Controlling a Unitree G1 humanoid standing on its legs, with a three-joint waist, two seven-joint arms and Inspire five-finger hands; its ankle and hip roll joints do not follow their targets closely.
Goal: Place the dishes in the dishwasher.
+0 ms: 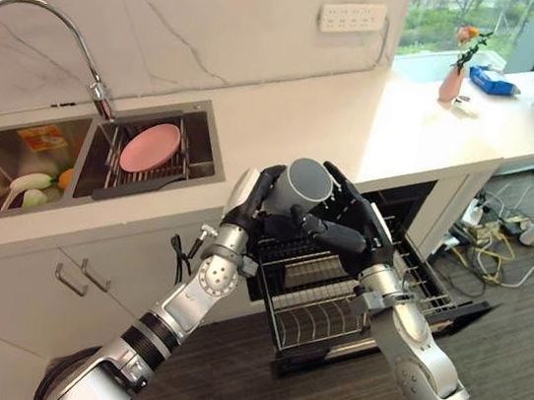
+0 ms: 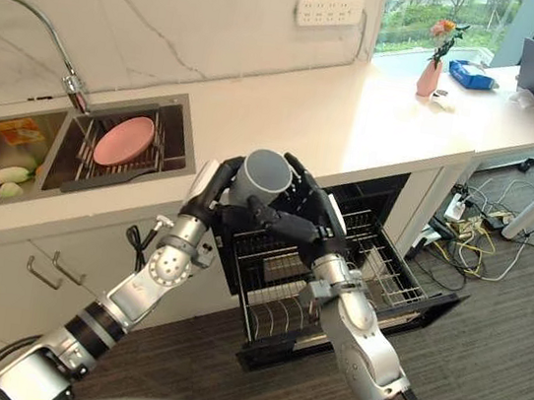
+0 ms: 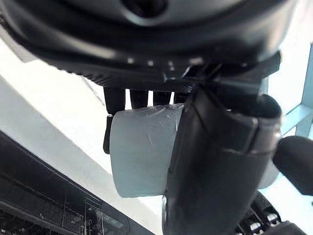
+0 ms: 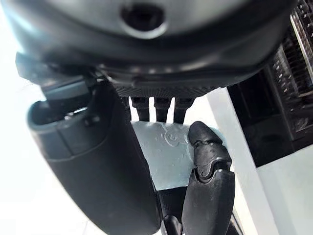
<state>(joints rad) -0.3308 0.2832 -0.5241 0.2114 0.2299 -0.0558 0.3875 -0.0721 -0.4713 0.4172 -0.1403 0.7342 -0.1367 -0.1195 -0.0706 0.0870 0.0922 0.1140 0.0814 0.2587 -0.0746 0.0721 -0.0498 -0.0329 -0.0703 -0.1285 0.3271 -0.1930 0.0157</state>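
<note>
Grey cup held between both hands above the open dishwasher.

The left robot hand [image 1: 260,191] and the right robot hand [image 1: 342,221] both curl fingers and thumb round a pale grey cylindrical cup [image 1: 305,185], mouth tilted upward, over the pulled-out wire dishwasher rack [image 1: 331,309] just off the white bench's [image 1: 359,113] front edge; a round pink plate [image 1: 150,147] lies in the sink's drying rack [image 1: 185,163].

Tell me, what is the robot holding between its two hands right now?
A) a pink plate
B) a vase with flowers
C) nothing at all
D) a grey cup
D: the left hand and right hand are both curled round a grey cup held above the open dishwasher, while the pink plate sits in the sink rack and the vase stands far off on the counter.
</note>
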